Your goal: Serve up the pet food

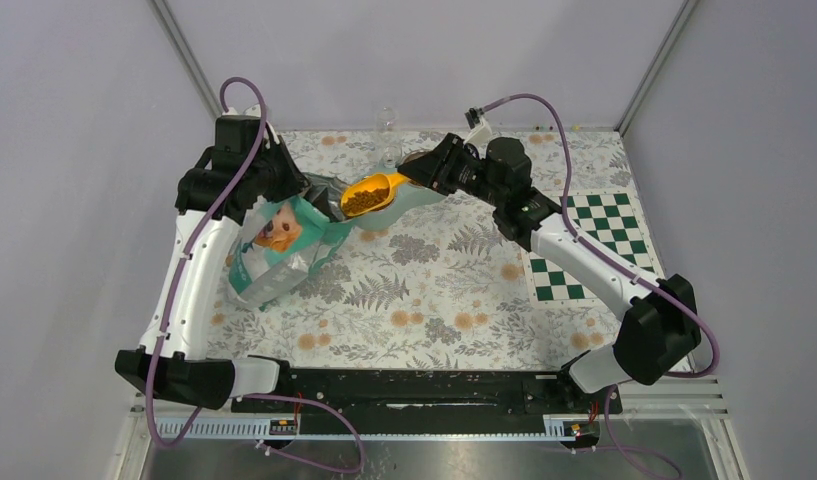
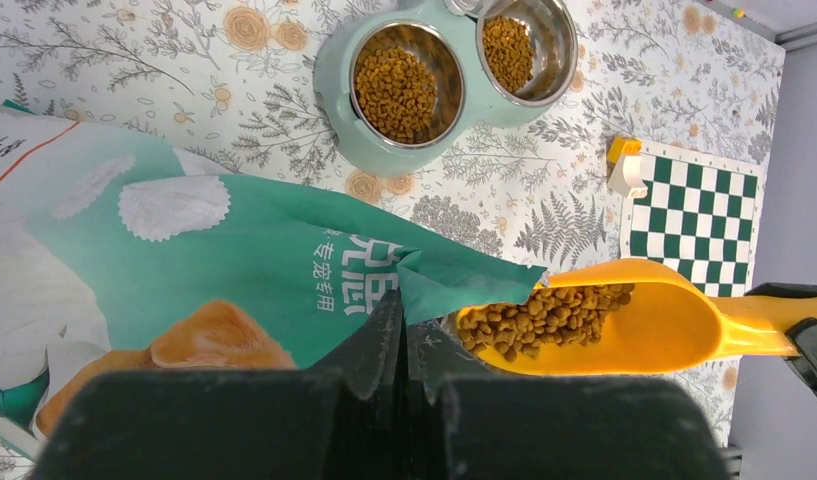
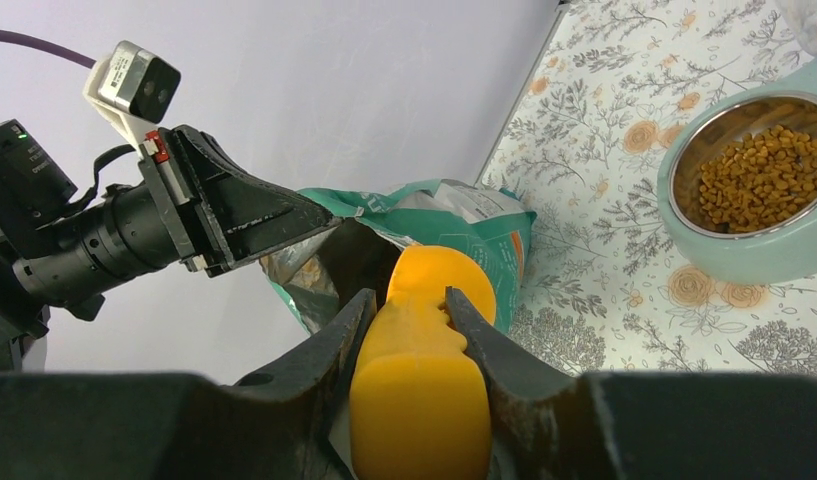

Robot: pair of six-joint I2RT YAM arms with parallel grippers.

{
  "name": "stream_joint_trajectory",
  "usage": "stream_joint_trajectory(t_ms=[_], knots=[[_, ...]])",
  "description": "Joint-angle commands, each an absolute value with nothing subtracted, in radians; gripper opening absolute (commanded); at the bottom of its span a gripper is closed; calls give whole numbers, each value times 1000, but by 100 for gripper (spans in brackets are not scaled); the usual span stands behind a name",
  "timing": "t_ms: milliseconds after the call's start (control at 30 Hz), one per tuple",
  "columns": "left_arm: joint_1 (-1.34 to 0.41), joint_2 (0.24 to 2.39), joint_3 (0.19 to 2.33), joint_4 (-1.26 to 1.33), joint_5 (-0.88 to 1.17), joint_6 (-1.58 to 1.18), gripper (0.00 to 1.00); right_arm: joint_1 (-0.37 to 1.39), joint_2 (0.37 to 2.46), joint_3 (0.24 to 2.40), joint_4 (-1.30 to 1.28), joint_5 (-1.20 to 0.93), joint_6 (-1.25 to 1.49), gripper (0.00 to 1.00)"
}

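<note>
My left gripper (image 1: 302, 185) is shut on the top edge of the teal-and-white bag (image 1: 284, 240), holding its mouth open; the pinch shows in the left wrist view (image 2: 404, 320). My right gripper (image 1: 424, 172) is shut on the handle of the orange scoop (image 1: 369, 195), which shows in the right wrist view (image 3: 424, 370). The scoop (image 2: 634, 320) carries a heap of brown pet food (image 2: 544, 315) just outside the bag's mouth (image 2: 464, 275). A teal double bowl (image 2: 334, 80) holds pet food in both steel cups (image 2: 394, 95).
A green-and-white checkered mat (image 1: 594, 245) lies at the right, with a small yellow-and-white block (image 2: 624, 170) at its corner. A clear glass (image 1: 387, 125) stands at the back edge. The bowl (image 3: 744, 255) sits behind the scoop, right of the bag.
</note>
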State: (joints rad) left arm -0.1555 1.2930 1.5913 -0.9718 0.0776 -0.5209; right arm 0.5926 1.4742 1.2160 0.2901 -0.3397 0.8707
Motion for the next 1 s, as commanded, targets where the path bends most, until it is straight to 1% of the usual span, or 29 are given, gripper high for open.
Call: stream_joint_trajectory(t_ms=[0,167,333,400,500,567,700,833,967], knots=[[-150,1291,1665,-906,17,-513,0,589,1441,1236,381,-342,838,0],[-150,1303,1682,-911,40,-513,0,589,1460,1250,432,-384,853,0],[-150,1311,1690,-913,67,-511,0,589,1508,1281,539,-470,949,0],[-150,1313,1692,-912,69,-514,0,595,1515,1297,501,-457,932,0],[-150,1316,1695,-915,74,-514,0,611,1510,1336,333,-375,826,0],[-150,1319,1699,-917,76,-512,0,615,1506,1346,285,-357,819,0],[-150,1320,1705,-918,75,-509,0,613,1519,1333,357,-404,922,0],[-150,1316,1709,-925,63,-503,0,606,1562,1291,536,-454,1124,0],[-144,1301,1708,-932,40,-495,0,604,1589,1256,653,-463,1255,0]])
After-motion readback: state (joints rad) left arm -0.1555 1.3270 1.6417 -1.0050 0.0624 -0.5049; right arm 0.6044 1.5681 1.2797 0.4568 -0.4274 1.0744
